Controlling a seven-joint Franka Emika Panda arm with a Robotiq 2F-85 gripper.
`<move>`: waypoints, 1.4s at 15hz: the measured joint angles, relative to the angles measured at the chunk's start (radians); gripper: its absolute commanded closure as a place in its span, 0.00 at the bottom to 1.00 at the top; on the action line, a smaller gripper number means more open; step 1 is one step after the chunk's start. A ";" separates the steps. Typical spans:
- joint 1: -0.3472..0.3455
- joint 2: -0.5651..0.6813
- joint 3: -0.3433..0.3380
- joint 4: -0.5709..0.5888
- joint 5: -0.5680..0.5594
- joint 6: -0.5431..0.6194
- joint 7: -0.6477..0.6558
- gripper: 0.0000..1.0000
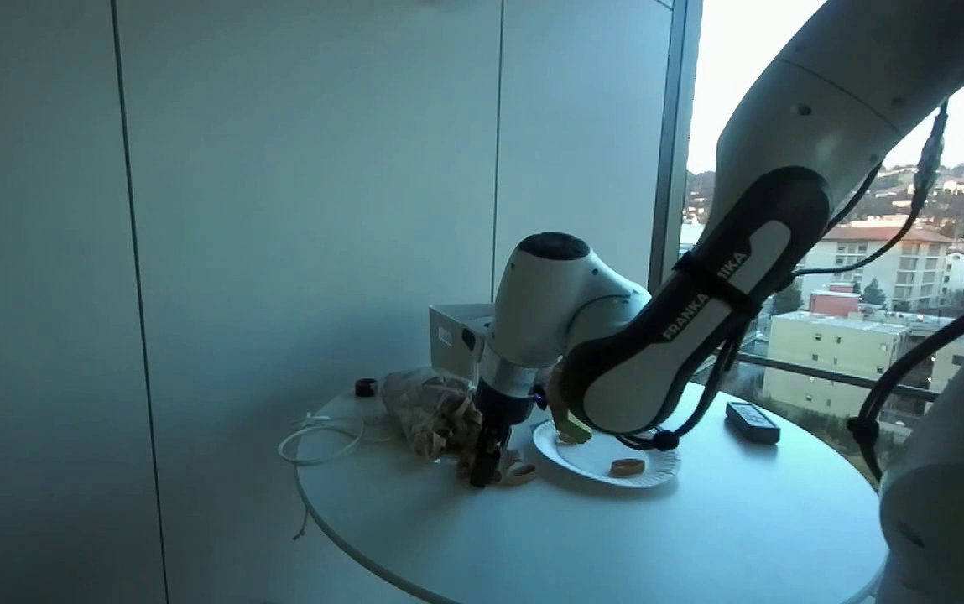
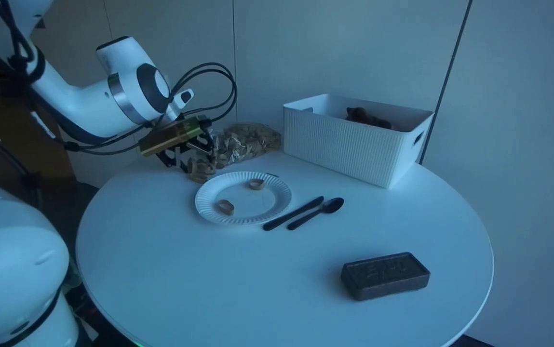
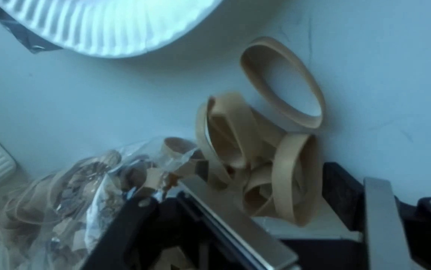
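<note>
Hangs low over the surface (image 2: 199, 279) with the hand (image 3: 271, 180) spread, fingers (image 3: 238, 221) well apart, with no pinch to be seen. In the wrist view, straddles a loose heap of rubber bands (image 3: 286, 172), directly between the fingertips, tangled and partly on edge, without one shared long axis; cannot tell whether touching the fingers or just beside them. Beyond the heap, near the paper plate (image 3: 110, 30), shows a lone oval band (image 3: 310, 79) outside the grip, with a long axis slanting from upper left to lower right in that view. At left, borders a clear bag (image 3: 84, 195) stuffed with more bands. In an exterior view, carries two further bands (image 2: 225, 207) on the plate.

Reads FRANKA along the arm (image 1: 683, 335), with the word EMIKA partly covered by a black strap (image 1: 715, 281). Shows raised lettering on a dark block (image 2: 385, 274), too blurred to make out, and a small pale label (image 1: 445, 335) on the white box (image 2: 339, 144), too small to read.
</note>
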State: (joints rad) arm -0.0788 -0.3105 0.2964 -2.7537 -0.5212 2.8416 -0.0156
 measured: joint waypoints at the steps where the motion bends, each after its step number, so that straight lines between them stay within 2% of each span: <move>1: 0.043 -0.010 -0.041 0.001 0.053 -0.009 -0.045 0.00; 4: 0.148 -0.073 -0.137 0.008 0.183 -0.062 -0.152 0.00; 7: 0.186 -0.181 -0.193 0.018 0.234 -0.224 -0.194 0.00; 9: 0.163 -0.255 -0.205 0.023 0.231 -0.356 -0.185 0.00; 12: 0.093 -0.314 -0.222 0.036 0.225 -0.511 -0.167 0.00; 15: 0.046 -0.301 -0.264 0.039 0.225 -0.570 -0.164 0.00; 17: 0.038 -0.271 -0.295 0.039 0.232 -0.597 -0.165 0.01; 18: 0.038 -0.251 -0.310 0.040 0.238 -0.598 -0.165 0.15; 19: 0.038 -0.230 -0.321 0.041 0.242 -0.598 -0.165 0.20; 21: 0.040 -0.191 -0.338 0.045 0.256 -0.595 -0.172 0.15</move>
State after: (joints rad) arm -0.0384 -0.5017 -0.0416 -2.7086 -0.2655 2.2465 -0.1873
